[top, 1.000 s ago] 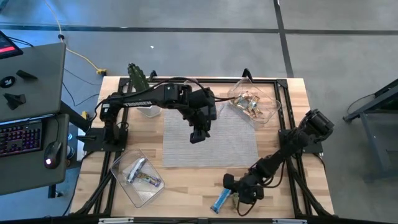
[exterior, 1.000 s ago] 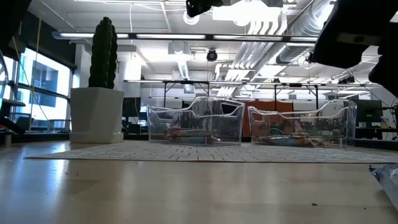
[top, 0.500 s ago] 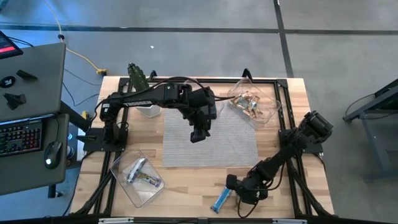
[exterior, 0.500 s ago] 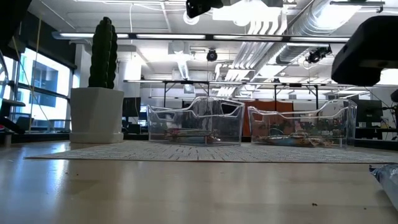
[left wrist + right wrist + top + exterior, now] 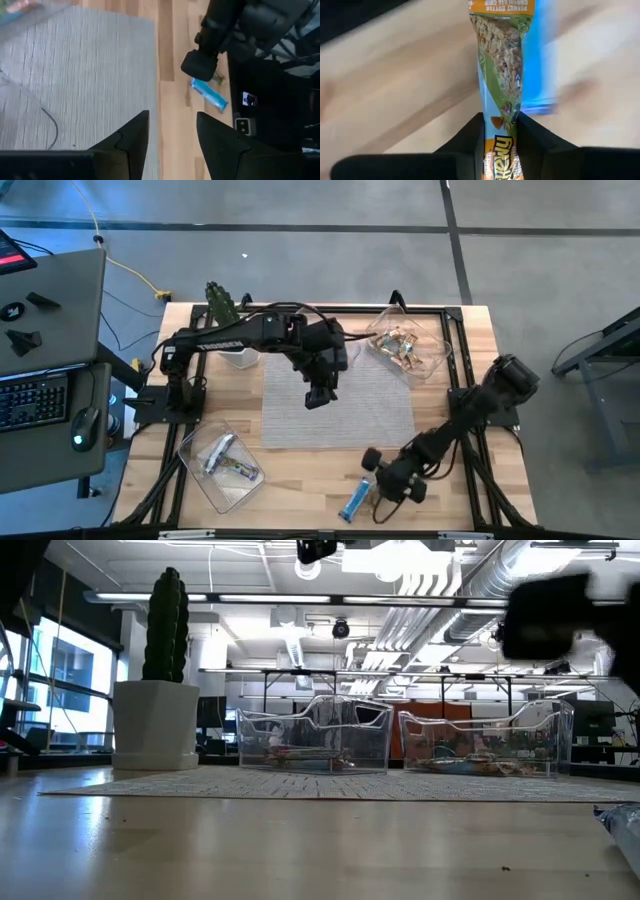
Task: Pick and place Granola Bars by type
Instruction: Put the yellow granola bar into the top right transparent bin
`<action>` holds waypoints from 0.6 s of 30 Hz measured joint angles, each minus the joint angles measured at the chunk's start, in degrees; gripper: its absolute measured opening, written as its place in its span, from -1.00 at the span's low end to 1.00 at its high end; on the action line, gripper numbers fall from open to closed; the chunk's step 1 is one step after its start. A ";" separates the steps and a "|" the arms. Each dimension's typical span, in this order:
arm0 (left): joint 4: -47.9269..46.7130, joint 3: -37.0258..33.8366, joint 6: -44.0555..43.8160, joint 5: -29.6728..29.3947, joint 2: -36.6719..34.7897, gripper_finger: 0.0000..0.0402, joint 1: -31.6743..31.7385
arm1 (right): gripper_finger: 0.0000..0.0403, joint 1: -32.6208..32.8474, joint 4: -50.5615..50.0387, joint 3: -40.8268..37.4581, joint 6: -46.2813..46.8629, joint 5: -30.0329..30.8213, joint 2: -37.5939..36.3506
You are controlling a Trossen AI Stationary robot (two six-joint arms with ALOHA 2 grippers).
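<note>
**Right wrist view: green bar pinched at the table's near edge**

We saw our right gripper point(image 5: 500, 125) closed on a green-gold bar point(image 5: 502, 75), low over the wood beside a blue bar point(image 5: 355, 502) lying flat. Our left gripper point(image 5: 170, 135) hung above the grey mat point(image 5: 340, 405), fingers parted and empty. More bars lay in the far-right tray point(image 5: 432, 360) and the near-left tray point(image 5: 200, 470). A potted cactus point(image 5: 165, 670) stood at the mat's far-left corner.

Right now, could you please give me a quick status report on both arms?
Right end effector shut on green granola bar, near table's front edge. Blue bar lies beside it. Left end effector open above grey mat. Nothing in the way.
</note>
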 joint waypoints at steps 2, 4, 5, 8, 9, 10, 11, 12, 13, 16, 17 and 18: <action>-0.56 1.56 -0.02 -0.03 -0.19 -0.21 0.00 | -0.62 -1.00 -0.29 0.07 0.47 2.12 -4.11; -1.26 3.43 -0.02 -0.10 -0.24 -0.21 0.00 | -0.60 -2.37 -3.23 0.09 -0.27 5.69 -9.22; -1.52 4.50 -0.02 -0.09 -0.24 -0.21 0.00 | -0.59 -3.28 -5.45 0.09 -1.23 8.38 -12.12; -1.63 7.54 0.17 -0.27 -0.26 -0.21 0.00 | -0.59 -7.27 -13.74 0.04 -5.37 19.56 -21.62; -1.61 8.31 0.19 -0.57 -0.26 -0.21 0.00 | -0.59 -9.11 -16.06 -0.20 -6.47 23.27 -24.90; -1.67 8.98 0.19 -1.25 -0.26 -0.21 0.00 | -0.60 -11.33 -17.69 -0.82 -7.01 26.64 -28.05; -1.77 9.61 0.20 -1.90 -0.25 -0.21 0.00 | -0.60 -13.88 -18.86 -1.75 -7.44 29.55 -31.27; -1.81 10.22 0.20 -2.52 -0.24 -0.21 0.00 | -0.60 -16.86 -19.61 -2.82 -7.81 31.62 -34.49; -1.82 10.77 0.20 -3.18 -0.24 -0.21 0.00 | -0.61 -20.11 -19.79 -4.20 -7.90 33.24 -37.72; -2.03 11.48 1.28 -4.65 -0.26 -0.21 0.00 | -0.61 -30.97 -16.87 -10.32 -4.17 35.17 -46.34; -2.23 11.48 2.30 -5.05 -0.24 -0.21 0.00 | -0.61 -34.49 -14.86 -13.01 -2.18 35.32 -48.73; -2.38 11.48 3.20 -5.96 -0.21 -0.21 0.00 | -0.61 -37.85 -12.49 -15.77 -0.36 35.36 -50.92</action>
